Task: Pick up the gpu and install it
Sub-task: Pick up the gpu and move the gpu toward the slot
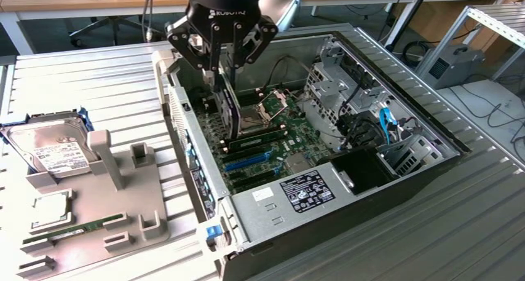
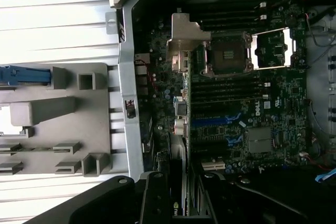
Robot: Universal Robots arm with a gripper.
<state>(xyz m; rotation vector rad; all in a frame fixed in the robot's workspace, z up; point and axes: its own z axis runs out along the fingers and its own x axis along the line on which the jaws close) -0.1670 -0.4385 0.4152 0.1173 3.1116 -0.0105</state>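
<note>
- Black and hanging from above in the exterior view, the gripper is poised over the open computer case, its jaws standing narrow and pinching the top edge of the gpu.
- The gpu is hanging upright and edge-on inside the case, close to the wall on the exterior view's left. Its lower edge is sitting low over the green motherboard; I cannot tell whether it is touching a slot.
- Blue slots are lying on the board just beside the card, between it and the silver power supply with its black label.
- The case is lying on its side on a ribbed metal table.
- A grey fixture is sitting on the table at the exterior view's left, well apart from the gripper. It is carrying a hard drive, a square processor chip and a narrow green RAM stick.
- In the wrist view, the gripper is showing dark fingers on either side of the gpu, which is appearing edge-on with a small green logo.
- Beyond the card, the motherboard is lying flat, with an open processor socket and a blue slot.
- The case's grey wall is running between the board and the grey fixture.
</note>
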